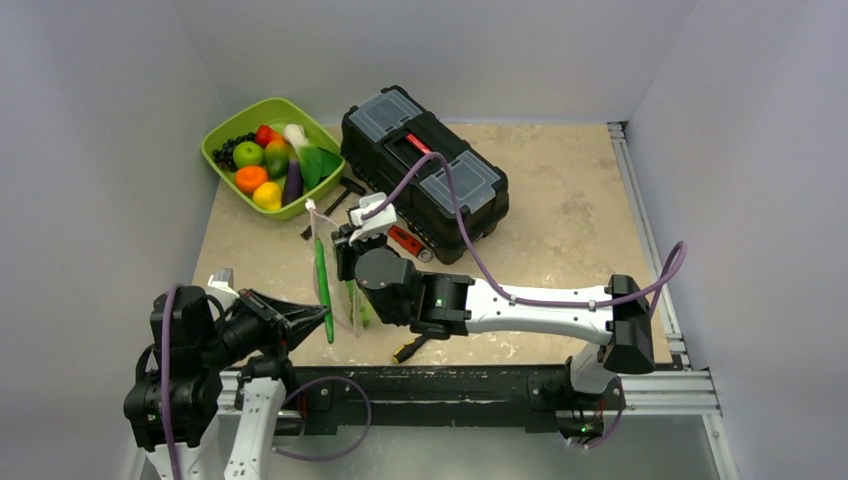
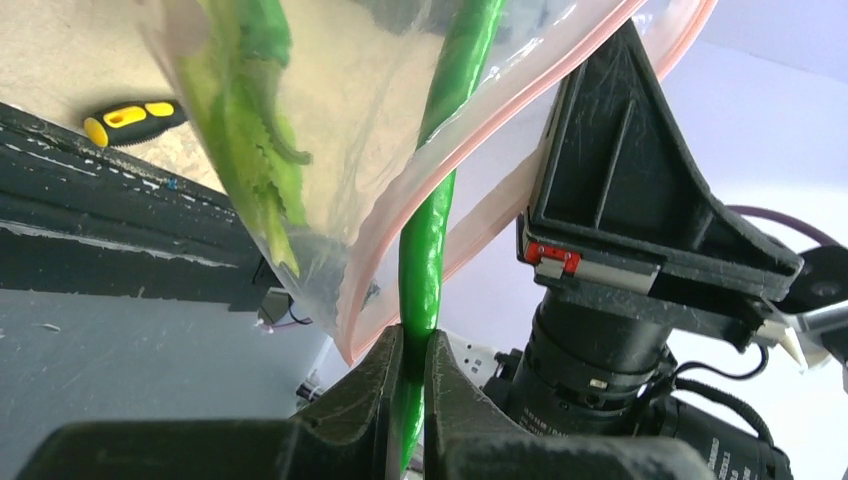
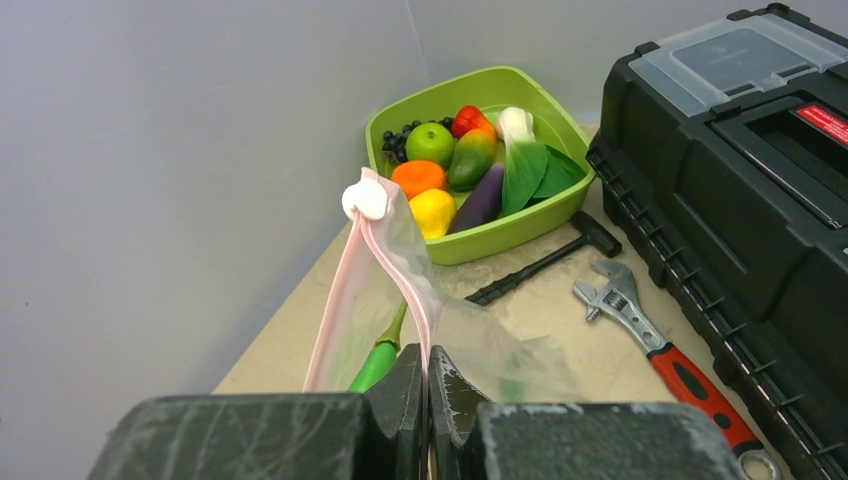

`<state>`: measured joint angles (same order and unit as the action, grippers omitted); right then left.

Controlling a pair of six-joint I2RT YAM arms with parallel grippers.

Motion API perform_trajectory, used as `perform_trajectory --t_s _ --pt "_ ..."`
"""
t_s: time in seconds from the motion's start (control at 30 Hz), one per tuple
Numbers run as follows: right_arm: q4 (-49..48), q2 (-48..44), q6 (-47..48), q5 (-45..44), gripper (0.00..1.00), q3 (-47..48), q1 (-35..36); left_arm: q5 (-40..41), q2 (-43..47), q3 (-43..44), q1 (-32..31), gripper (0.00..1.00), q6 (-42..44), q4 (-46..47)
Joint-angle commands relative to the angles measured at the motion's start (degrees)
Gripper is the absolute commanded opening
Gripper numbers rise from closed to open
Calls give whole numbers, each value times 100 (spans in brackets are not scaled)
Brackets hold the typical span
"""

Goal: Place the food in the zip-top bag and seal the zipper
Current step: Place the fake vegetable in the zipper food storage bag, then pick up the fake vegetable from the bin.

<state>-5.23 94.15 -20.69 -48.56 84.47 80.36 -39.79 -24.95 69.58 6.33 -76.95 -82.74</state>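
The clear zip-top bag point(image 1: 338, 300) hangs upright between the two arms. My right gripper point(image 3: 427, 355) is shut on one side of its pink zipper strip point(image 3: 400, 262), with the bag's white slider point(image 3: 365, 200) at the far end. The mouth is open. My left gripper point(image 2: 418, 340) is shut on a long green pod point(image 2: 425, 250), which reaches through the mouth into the bag point(image 2: 350, 120). A leafy green piece point(image 2: 250, 150) lies inside. The apple point(image 3: 430, 143), orange point(image 3: 418, 177), yellow pear point(image 3: 432, 212) and eggplant point(image 3: 482, 200) are in the tray.
The lime-green tray point(image 1: 225, 128) stands at the back left. The black toolbox point(image 1: 425, 170) is right of it. A black hammer point(image 3: 545, 262) and a red-handled wrench point(image 3: 640, 320) lie between them. A yellow-black screwdriver point(image 2: 130, 118) lies near the front edge.
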Motion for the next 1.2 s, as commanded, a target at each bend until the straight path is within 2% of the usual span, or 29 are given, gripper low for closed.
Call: perform_trajectory --t_s 0.0,0.17,0.2,0.33,0.37,0.43,0.6,0.73,0.87,1.03,1.17 --pt "-426 -68 87 -240 0 211 80 260 -98 -60 -3 0 -1980 -555" --pt "-399 -6 141 -292 0 254 141 246 69 -476 -1 0 -2566 76" --pt "-402 2 144 -292 0 260 146 255 107 -521 -7 6 -2687 181" --pt "-374 53 130 -265 0 309 165 382 220 -560 0 49 -3000 489" --pt "-364 59 131 -260 0 320 167 377 233 -560 0 55 -3047 554" --pt "-347 65 143 -281 0 337 173 336 241 -528 -6 62 -3105 717" --pt "-380 28 190 -249 0 311 165 606 149 -43 -3 70 -2742 790" --pt "-147 -137 72 -6 0 303 162 690 46 126 -1 70 -1849 1170" --pt "128 -463 47 318 0 181 72 370 -36 67 0 70 -605 1967" --pt "668 -999 -385 1229 0 -164 -376 299 -59 440 0 71 1136 2656" --pt "569 -1596 -664 1892 0 -918 -702 1106 -305 1386 -4 78 2687 1903"
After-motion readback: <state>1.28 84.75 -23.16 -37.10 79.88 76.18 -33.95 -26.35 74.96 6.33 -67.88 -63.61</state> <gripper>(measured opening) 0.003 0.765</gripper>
